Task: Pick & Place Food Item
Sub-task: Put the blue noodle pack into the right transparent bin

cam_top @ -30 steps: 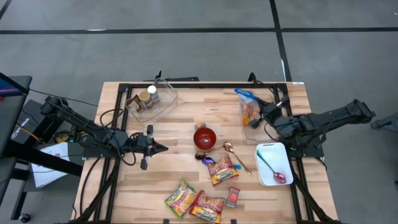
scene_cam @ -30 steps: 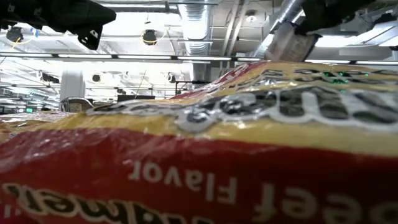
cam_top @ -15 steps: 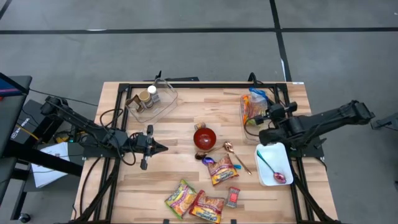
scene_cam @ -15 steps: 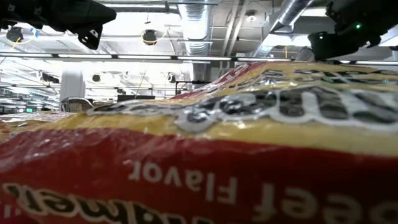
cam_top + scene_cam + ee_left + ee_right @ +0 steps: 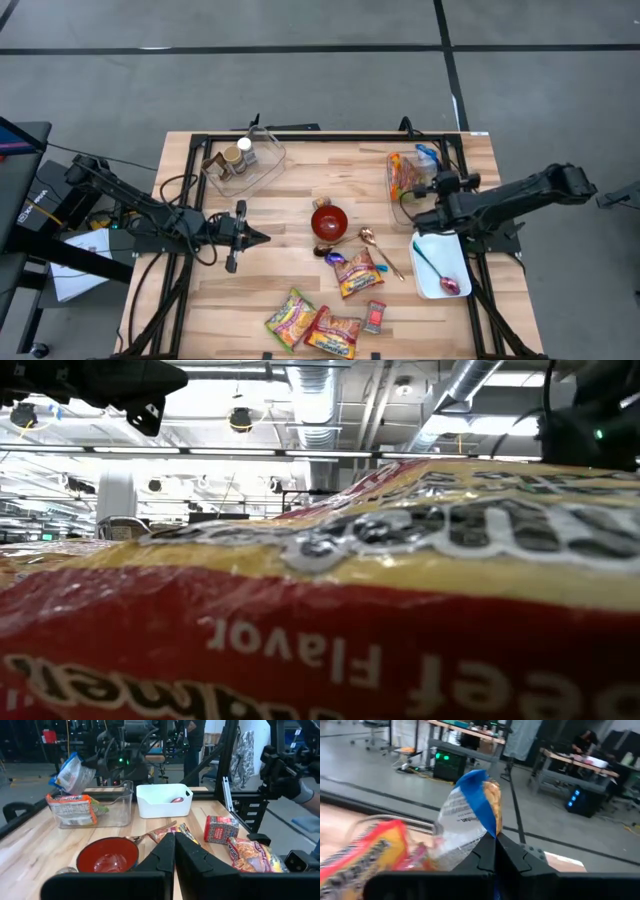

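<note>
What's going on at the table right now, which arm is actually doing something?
The right pincer is shut on a clear snack bag with a blue top, holding it over the clear bin at the table's right side, where an orange packet already sits. The left pincer is shut and holds nothing, waiting over the left-middle of the table, pointed at the red bowl. More food packets lie along the near edge.

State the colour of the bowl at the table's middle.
Red bowl, clearest in the left wrist view.
</note>
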`<state>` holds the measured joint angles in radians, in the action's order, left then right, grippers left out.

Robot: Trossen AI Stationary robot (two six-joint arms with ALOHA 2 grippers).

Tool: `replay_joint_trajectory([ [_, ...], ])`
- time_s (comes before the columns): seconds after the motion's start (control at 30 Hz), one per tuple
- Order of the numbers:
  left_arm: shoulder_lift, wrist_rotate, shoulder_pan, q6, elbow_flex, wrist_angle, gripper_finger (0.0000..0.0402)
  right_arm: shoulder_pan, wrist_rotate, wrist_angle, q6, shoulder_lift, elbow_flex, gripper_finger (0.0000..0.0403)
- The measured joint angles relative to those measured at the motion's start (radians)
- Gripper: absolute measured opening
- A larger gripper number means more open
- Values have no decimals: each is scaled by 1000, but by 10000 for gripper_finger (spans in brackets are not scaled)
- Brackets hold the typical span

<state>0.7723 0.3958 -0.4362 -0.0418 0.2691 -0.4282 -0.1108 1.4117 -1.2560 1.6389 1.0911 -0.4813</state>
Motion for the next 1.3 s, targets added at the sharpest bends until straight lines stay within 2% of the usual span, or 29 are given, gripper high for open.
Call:
replay_joint_trajectory([
  [0.17, 0, 0, 1, 11, 0, 0, 5, 3, -7, 15, 83, 1, 60, 0],
  [0.33, 0, 0, 19, 11, 0, -2, 6, -2, -54, 23, 84, 1, 77, 0],
  [0.57, 0, 0, 34, 9, 0, -3, 5, -40, -107, 155, -77, 1, 76, 0],
  [0.77, 0, 0, 34, 8, 0, -3, 4, -40, -133, 201, -182, 1, 47, 10],
  [0.9, 0, 0, 34, 8, 0, -3, 3, -39, -164, 201, -233, 1, 24, 61],
  [1.17, 0, 0, 34, 10, 0, -3, 3, -41, -162, 164, -233, 1, -5, 203],
  [1.3, 0, 0, 34, 11, 0, -3, 3, -64, -113, 164, -231, 1, -20, 236],
])
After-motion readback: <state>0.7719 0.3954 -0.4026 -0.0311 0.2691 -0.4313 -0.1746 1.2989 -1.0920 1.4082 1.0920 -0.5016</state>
